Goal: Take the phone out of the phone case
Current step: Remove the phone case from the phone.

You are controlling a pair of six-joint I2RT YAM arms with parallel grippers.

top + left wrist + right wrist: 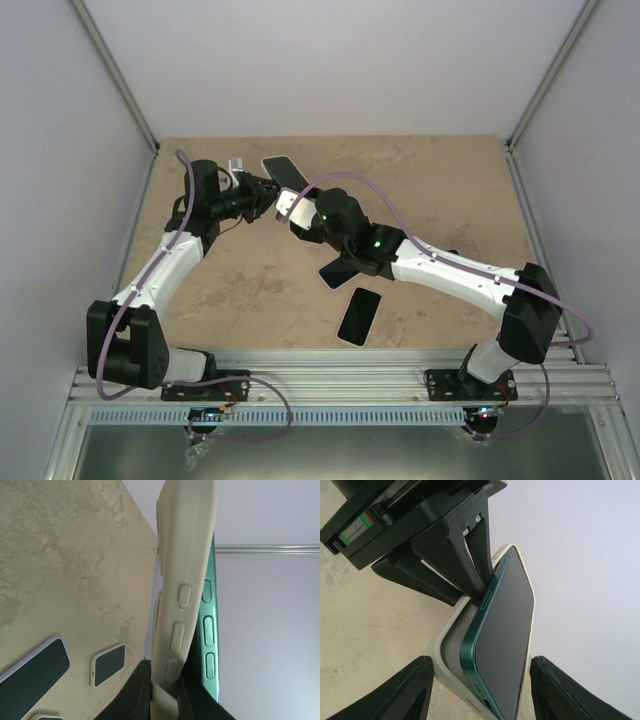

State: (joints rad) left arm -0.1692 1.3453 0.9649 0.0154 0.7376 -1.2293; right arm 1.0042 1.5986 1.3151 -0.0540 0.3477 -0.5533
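Note:
The cream phone case (185, 580) is held up off the table, edge-on, with my left gripper (165, 695) shut on one long side. The green phone (505, 645) sits in the phone case (447, 650) at an angle. One long side has lifted out; the other stays in the rim. My right gripper (481, 662) is open around the phone's bottom end, with a gap at each black finger. In the top view both grippers, left (272, 193) and right (300, 218), meet at the case (288, 205) above the table's far middle.
Other phones lie on the tan table (440, 190): a dark one (335, 272) under the right arm, and a black one (360, 315) near the front. Pale walls close in both sides and the back.

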